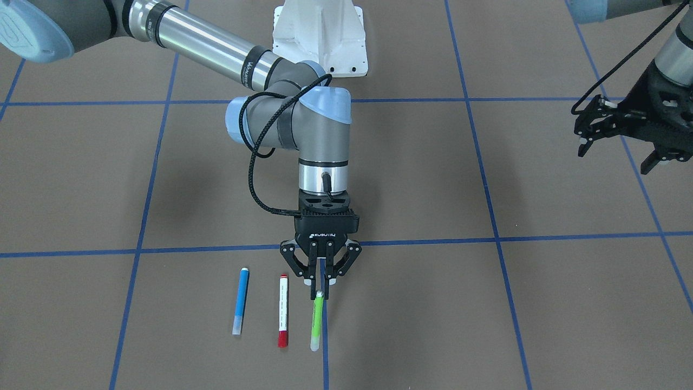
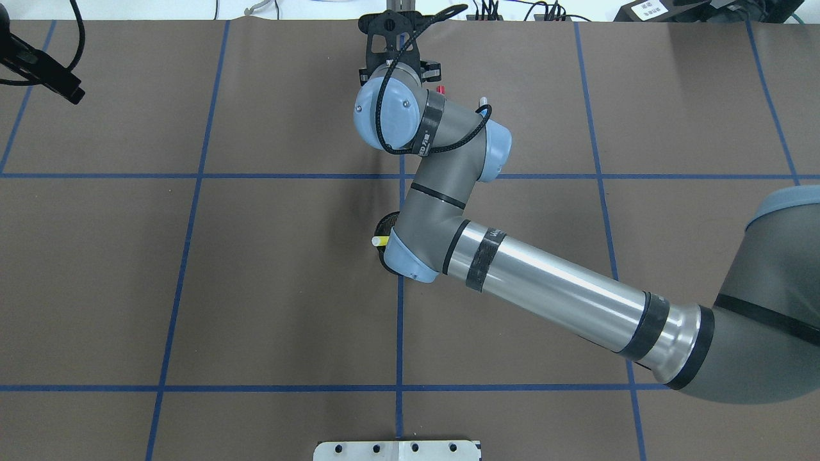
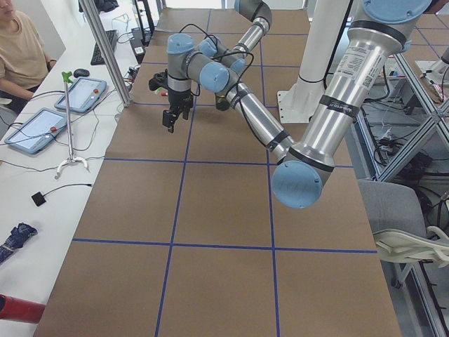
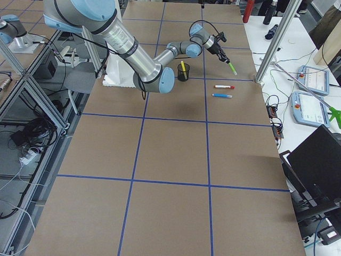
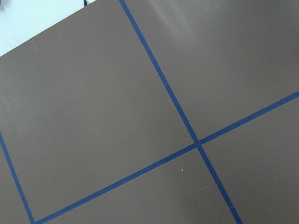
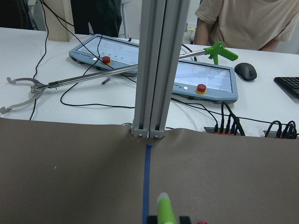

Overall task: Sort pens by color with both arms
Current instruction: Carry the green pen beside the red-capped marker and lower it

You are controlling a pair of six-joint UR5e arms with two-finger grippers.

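My right gripper (image 1: 319,290) is shut on the top end of the green pen (image 1: 317,320), which hangs tilted with its pale cap down, well above the table. In the right wrist view the green pen (image 6: 165,210) sticks out between the fingertips. The white pen with red cap (image 1: 282,311) and the blue pen (image 1: 241,300) lie side by side on the table next to it. The yellow pen (image 2: 379,241) stands in the black mesh cup (image 4: 183,72). My left gripper (image 1: 614,154) is open and empty, high and far off to the side.
The right arm's elbow (image 2: 410,259) hangs over the cup. An aluminium post (image 6: 156,70) stands at the table's far edge just beyond the pens. Tablets and cables lie on the white side table (image 6: 70,102). The white pedestal (image 1: 320,38) is at the robot's side.
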